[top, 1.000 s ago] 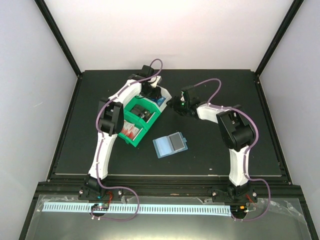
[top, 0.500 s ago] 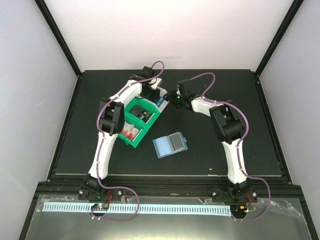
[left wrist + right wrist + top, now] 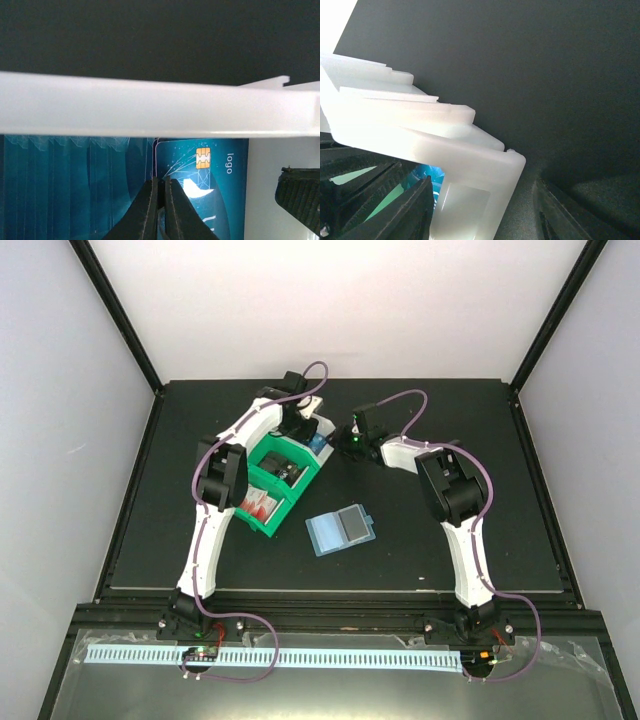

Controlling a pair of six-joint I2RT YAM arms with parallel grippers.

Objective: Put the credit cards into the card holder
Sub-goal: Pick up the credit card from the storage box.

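The card holder (image 3: pixel 340 529) lies open on the mat, teal-blue, with a dark card in one pocket. Blue credit cards (image 3: pixel 205 170) stand in a white bin (image 3: pixel 320 430) at the back. My left gripper (image 3: pixel 308 432) reaches down into that bin. In the left wrist view it (image 3: pixel 161 181) is shut on the edge of a blue card with a gold chip. My right gripper (image 3: pixel 347 443) is open at the bin's right side. In the right wrist view it (image 3: pixel 482 200) straddles the bin's corner (image 3: pixel 485 165), apart from the walls.
A green bin (image 3: pixel 283 472) holds black cards, and a lower compartment holds red-and-white cards (image 3: pixel 258 505). It stands against the white bin, left of the card holder. The white bin's rim (image 3: pixel 150 110) crosses the left wrist view.
My right gripper has moved left and back until it is at the white bin's corner. The left gripper has stayed in the bin.
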